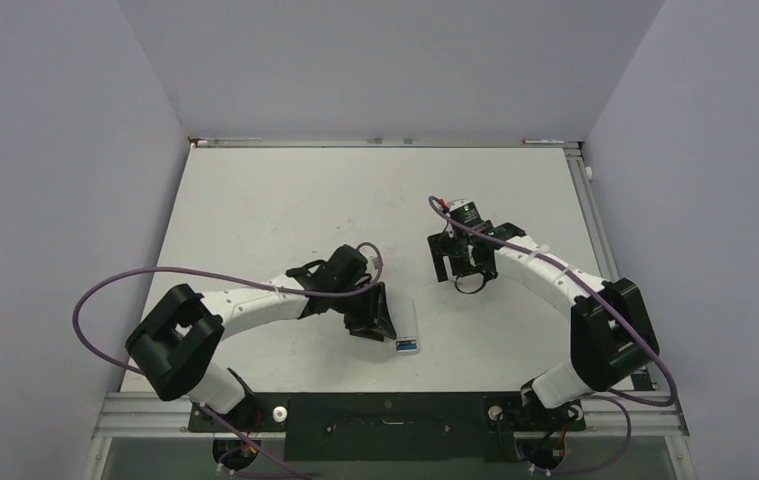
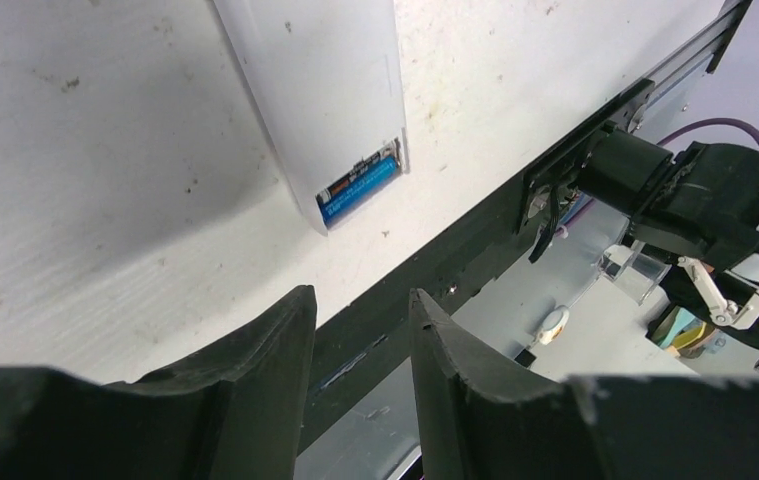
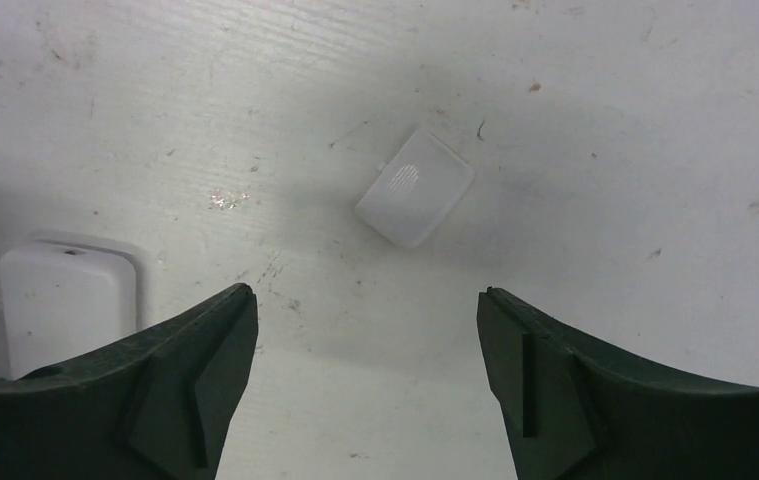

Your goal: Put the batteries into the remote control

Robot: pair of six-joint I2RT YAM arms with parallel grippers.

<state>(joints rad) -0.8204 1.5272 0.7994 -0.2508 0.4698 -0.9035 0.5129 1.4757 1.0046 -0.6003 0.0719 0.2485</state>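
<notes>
Pale grey walls (image 1: 375, 60), scuffed white table (image 1: 285, 200), black front rail (image 1: 385, 412)

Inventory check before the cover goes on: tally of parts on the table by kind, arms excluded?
remote control: 1
batteries: 2, blue battery and dark battery (only a sliver shows), both seated in the remote
loose white cover: 1
Total: 4
</notes>
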